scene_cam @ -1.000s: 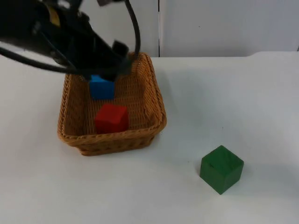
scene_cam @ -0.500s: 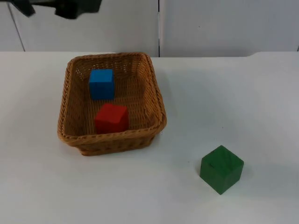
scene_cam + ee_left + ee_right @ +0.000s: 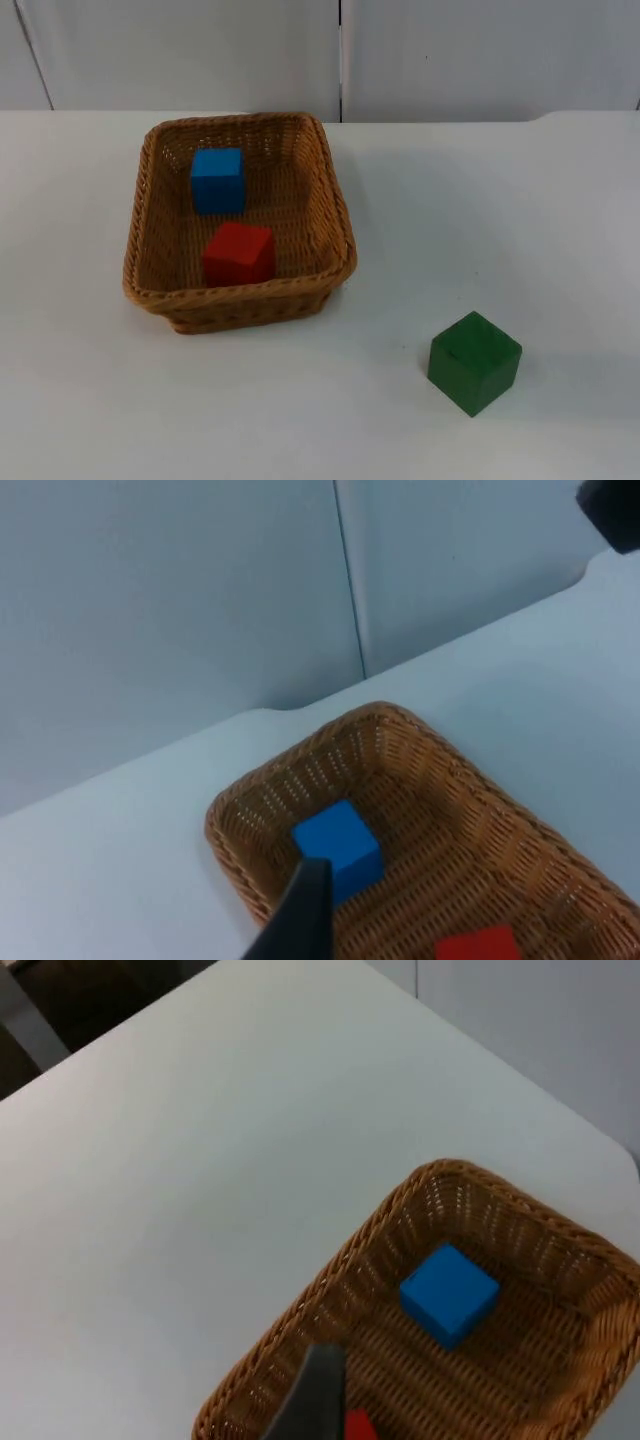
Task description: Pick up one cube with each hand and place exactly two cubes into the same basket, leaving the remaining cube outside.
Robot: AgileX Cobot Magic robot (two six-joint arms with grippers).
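No readable text, label or number anywhere.

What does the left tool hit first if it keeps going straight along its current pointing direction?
Most likely the blue cube in the basket. In the left wrist view the left tool's fingertip lines up right at that cube, with the red cube off to the side. Depth is unclear, so it could meet the basket floor beside it.

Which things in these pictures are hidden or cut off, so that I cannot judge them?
- Left end effector: one fingertip is visible in the left wrist view, cut by the picture edge; open or shut is unknown.
- Right end effector: the same in the right wrist view.
- Red cube: both wrist views cut it at the edge.
- Blue cube: the fingertip covers one corner in the left wrist view.
- Basket: its outer far wall is hidden in the top view.
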